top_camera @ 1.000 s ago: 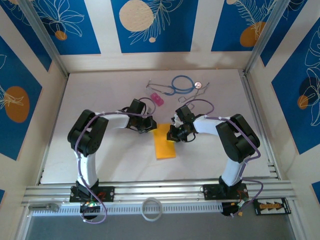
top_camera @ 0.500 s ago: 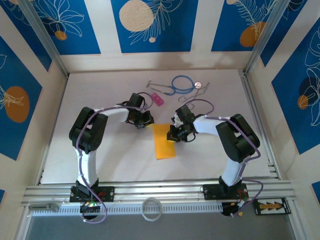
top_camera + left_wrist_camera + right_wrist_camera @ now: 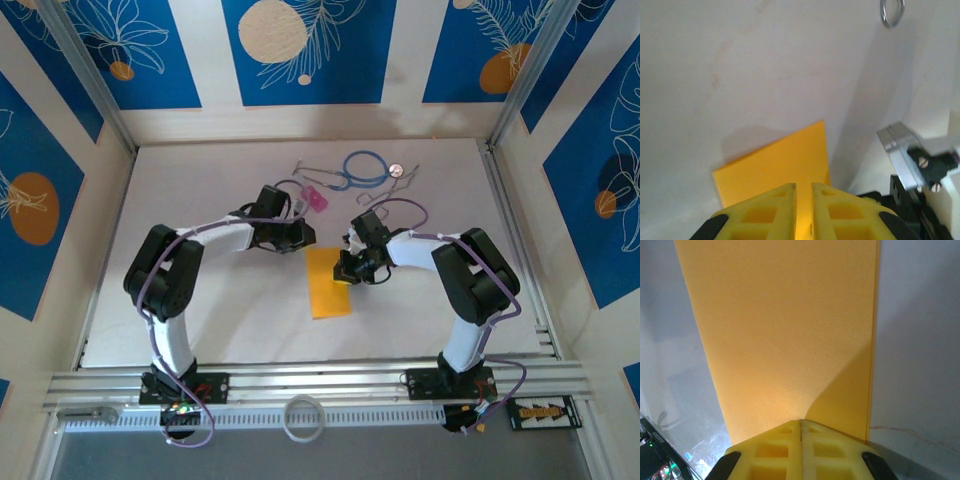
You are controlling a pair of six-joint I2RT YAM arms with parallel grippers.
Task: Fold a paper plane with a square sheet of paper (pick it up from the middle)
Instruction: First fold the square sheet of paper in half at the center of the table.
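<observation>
Paper (image 3: pixel 328 285) lies flat on the table (image 3: pixel 200 300) between my arms, a tall orange rectangle from above, its far end under both tools. Nearest me, a white ring (image 3: pixel 303 417) sits on the rail between my bases. My right gripper (image 3: pixel 347 268) is on the paper's far right edge. My left gripper (image 3: pixel 299 240) is at its far left corner, and from above I cannot tell whether it touches.

The wrist cameras show the jaws, which look too small from the top. My right gripper (image 3: pixel 801 424) is closed tight, tips together and down on the paper (image 3: pixel 785 330); whether any sheet is pinched between them is hidden. My left gripper (image 3: pixel 803 192) stands a thin slit apart over the paper (image 3: pixel 775 165), with nothing clearly held. The right wrist view also shows a fine line just inside the paper's right edge.

Beyond, in the left wrist view, a grey bracket (image 3: pixel 910 155) is cut off by the frame, and a metal ring (image 3: pixel 891 12) lies further out. Farthest in the top view are a pink block (image 3: pixel 315 198) and a blue loop (image 3: pixel 365 165).
</observation>
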